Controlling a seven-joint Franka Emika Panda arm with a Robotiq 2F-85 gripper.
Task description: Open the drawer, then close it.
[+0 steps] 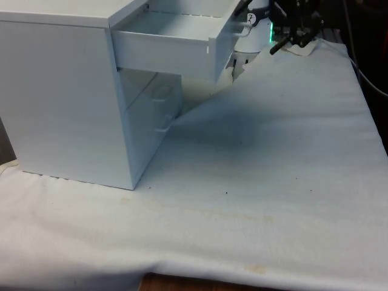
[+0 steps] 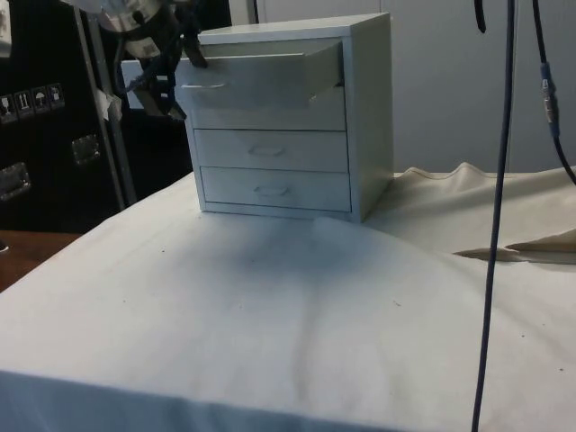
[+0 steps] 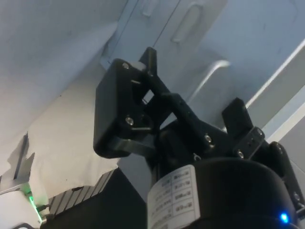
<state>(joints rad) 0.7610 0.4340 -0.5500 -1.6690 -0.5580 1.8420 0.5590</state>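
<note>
The chest of drawers point(image 2: 288, 117) is standing on the cloth-covered table point(image 2: 270, 306), toward the front view's left. Its top drawer point(image 1: 176, 45) is sticking out above two lower drawers point(image 2: 270, 169) — the gripper point(image 2: 166, 67) is hanging just beside that drawer's handle point(image 2: 202, 86).

The top drawer point(image 1: 182, 42) of the white three-drawer chest point(image 2: 288, 126) stands pulled well out, level, its interior bare. Its metal bow handle point(image 2: 200, 87) faces the camera in the side view.
</note>
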